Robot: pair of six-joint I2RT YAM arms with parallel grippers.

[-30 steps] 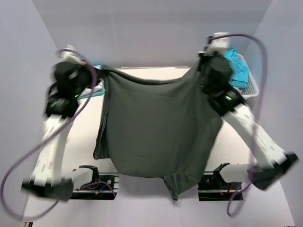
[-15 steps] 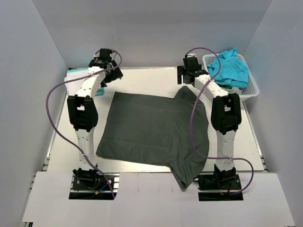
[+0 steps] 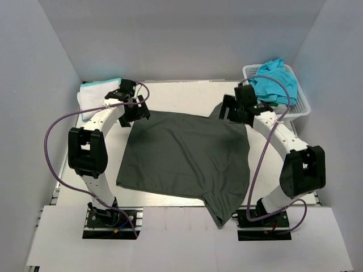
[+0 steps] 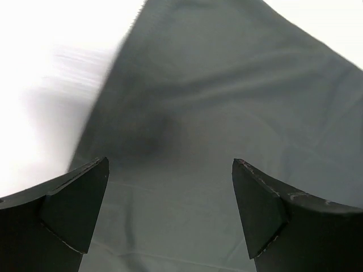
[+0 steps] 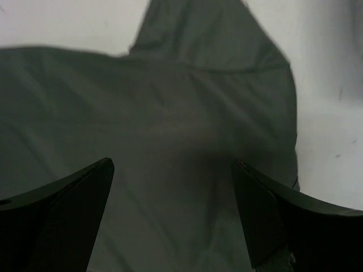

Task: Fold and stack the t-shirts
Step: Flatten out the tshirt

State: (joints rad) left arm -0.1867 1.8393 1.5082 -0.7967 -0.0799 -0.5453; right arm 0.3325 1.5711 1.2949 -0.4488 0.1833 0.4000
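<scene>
The dark charcoal t-shirt (image 3: 187, 156) lies spread flat on the white table (image 3: 181, 90), and one sleeve hangs over the near edge. My left gripper (image 3: 137, 110) hovers open over the shirt's far left corner. In the left wrist view its fingers (image 4: 74, 204) stand wide apart above the grey cloth (image 4: 227, 102), and the left gripper (image 4: 170, 164) holds nothing. My right gripper (image 3: 229, 110) is open over the far right sleeve. Below the right gripper (image 5: 173, 164) lies the same cloth (image 5: 170, 96), not gripped.
A white lattice basket (image 3: 303, 106) at the far right holds a crumpled turquoise t-shirt (image 3: 275, 84). A folded white t-shirt (image 3: 93, 93) with a turquoise edge lies at the far left corner. Grey walls close in the table on three sides.
A second ago both grippers held the dark shirt stretched up in the air. They have let go, the shirt has dropped flat onto the table, and both grippers have come down over its far corners.
</scene>
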